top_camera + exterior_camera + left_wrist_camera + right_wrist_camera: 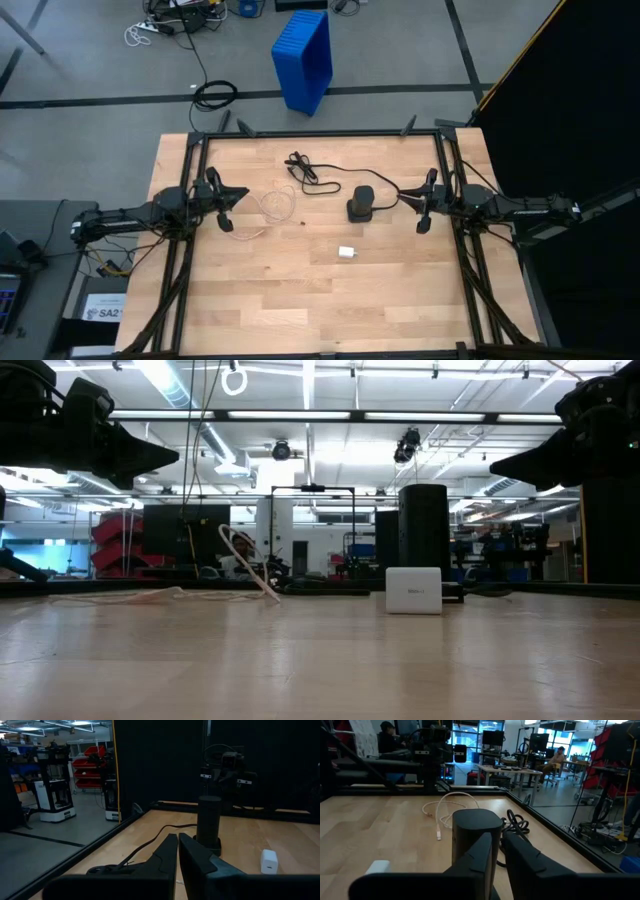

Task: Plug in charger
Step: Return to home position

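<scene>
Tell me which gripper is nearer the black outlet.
Right. The right gripper hovers close beside the black outlet; the left gripper sits far off on its other side, past the white cable.

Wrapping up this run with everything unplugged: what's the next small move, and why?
Probably just draw both arms back to rest. The left gripper and right gripper sit shut and empty at the table's sides; the adapter lies loose, apart from the outlet, and the white cable lies free of both.
</scene>
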You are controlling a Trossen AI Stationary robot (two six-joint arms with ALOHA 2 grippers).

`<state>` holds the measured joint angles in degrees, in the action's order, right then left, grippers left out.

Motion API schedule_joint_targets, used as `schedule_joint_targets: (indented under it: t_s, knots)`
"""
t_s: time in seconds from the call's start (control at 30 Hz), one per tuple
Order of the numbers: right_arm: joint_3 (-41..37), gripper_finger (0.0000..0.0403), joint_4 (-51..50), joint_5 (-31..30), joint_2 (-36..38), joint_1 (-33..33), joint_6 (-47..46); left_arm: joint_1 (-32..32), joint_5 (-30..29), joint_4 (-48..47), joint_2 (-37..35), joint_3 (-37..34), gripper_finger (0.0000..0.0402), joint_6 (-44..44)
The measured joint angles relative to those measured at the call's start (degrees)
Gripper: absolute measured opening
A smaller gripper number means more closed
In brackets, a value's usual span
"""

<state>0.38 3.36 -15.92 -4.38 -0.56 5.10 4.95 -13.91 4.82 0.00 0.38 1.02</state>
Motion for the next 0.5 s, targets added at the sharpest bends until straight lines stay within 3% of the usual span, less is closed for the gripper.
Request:
schedule_joint_targets:
  t_s: [0.5]
  knots:
    - [0.0,0.0036,0.0,0.0,0.0,0.0,0.0,0.0,0.0,0.0,0.0,0.0,0.0001,0.0]
